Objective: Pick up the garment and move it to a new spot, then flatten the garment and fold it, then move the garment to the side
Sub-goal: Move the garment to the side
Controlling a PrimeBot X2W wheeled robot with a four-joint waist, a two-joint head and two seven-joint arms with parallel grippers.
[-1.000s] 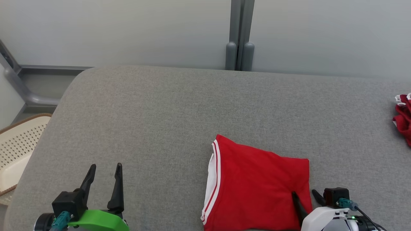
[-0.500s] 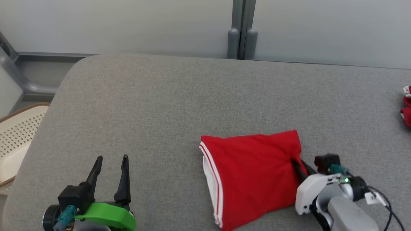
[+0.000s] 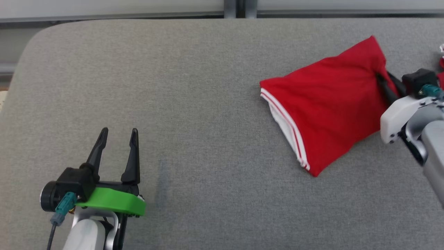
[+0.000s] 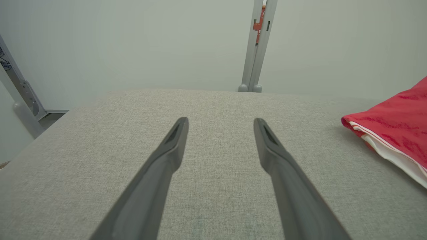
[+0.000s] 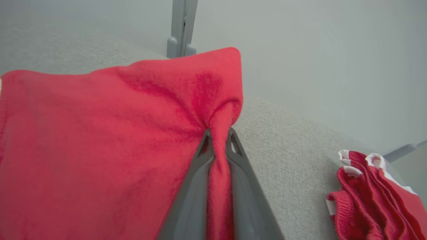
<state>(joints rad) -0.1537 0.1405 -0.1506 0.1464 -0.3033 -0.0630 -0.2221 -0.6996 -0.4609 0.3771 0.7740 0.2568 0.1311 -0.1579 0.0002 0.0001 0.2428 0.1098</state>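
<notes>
Pinching the garment (image 3: 322,104) by its edge, the right gripper (image 3: 382,74) reaches in from three o'clock, garment lying at two o'clock on the cushion (image 3: 194,86). Left gripper (image 3: 118,132) is moving above the cushion at nine o'clock, fingers spread, nothing between them.

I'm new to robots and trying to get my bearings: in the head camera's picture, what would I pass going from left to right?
Left gripper, open → folded red garment → right gripper, pinching that garment's right edge → second crumpled red garment at the picture's right edge.
</notes>
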